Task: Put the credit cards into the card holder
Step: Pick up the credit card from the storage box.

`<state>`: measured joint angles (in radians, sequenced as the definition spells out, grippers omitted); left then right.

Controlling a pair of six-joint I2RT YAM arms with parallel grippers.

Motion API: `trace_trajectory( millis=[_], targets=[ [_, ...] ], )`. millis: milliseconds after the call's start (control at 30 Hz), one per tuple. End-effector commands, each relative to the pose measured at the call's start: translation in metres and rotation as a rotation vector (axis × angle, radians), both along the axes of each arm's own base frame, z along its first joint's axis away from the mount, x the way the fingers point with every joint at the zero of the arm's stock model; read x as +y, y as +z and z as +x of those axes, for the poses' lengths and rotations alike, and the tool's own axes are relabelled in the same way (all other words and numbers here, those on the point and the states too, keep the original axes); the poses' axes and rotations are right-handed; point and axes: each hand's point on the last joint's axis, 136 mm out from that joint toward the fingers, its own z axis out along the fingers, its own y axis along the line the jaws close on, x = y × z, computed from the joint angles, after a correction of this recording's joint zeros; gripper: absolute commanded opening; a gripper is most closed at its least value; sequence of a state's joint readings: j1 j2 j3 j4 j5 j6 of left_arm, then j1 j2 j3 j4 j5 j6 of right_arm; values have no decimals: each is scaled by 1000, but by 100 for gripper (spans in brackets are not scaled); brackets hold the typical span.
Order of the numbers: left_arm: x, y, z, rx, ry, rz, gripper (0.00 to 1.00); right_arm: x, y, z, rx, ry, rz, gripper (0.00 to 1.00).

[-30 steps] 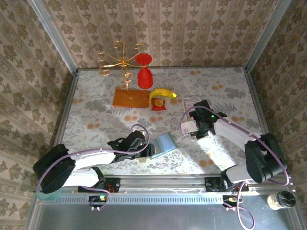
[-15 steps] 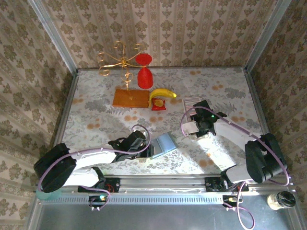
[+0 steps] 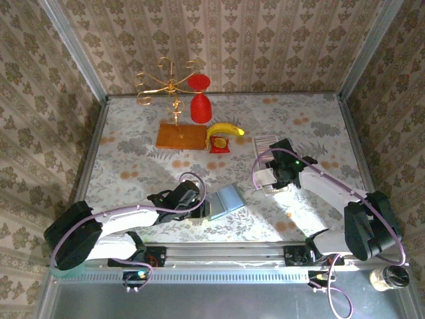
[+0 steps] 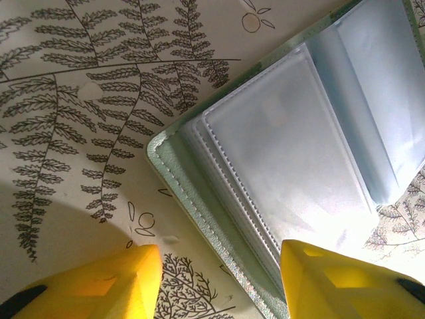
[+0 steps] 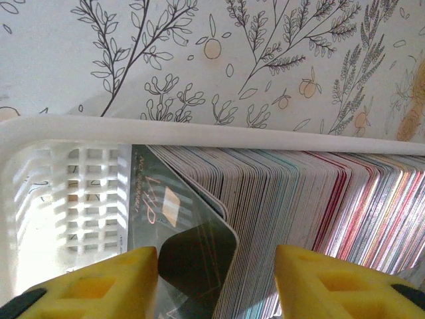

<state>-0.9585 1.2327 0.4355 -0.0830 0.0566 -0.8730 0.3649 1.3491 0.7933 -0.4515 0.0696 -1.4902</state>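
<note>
Credit cards (image 5: 299,193) stood packed edgewise in the white tray (image 5: 199,129). Card holder (image 4: 285,146) lay open beneath the half-spread, empty left gripper (image 4: 219,266). Right gripper (image 5: 216,264), partly open, straddled the leaning front card (image 5: 199,246). We judged the cards light, stiff and slick, best pinched across the faces.

Your surface (image 3: 133,166) wears a pale cloth printed with ferns and small fruit. The card holder (image 3: 224,201) lies open and flat near its front middle. To the right sits a white tray (image 5: 199,129) packed with credit cards (image 5: 299,193). Further back you have a wooden board (image 3: 180,136), a red vessel (image 3: 200,106) and a gold wire stand (image 3: 219,147).
</note>
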Motion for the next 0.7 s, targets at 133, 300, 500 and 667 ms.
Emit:
trace_trajectory(
  millis=[133, 300, 500, 667],
  targets=[
    [13, -7, -2, 9, 3, 58, 49, -2, 1, -7, -7, 0, -14, 39],
    [12, -7, -3, 11, 2, 50, 49, -2, 3, -6, -21, -2, -15, 38],
    [13, -8, -3, 11, 1, 51, 49, -2, 8, -3, -34, -9, -13, 35],
    [14, -9, -2, 3, 4, 56, 49, -1, 11, -3, -45, -7, -6, 29]
  ],
)
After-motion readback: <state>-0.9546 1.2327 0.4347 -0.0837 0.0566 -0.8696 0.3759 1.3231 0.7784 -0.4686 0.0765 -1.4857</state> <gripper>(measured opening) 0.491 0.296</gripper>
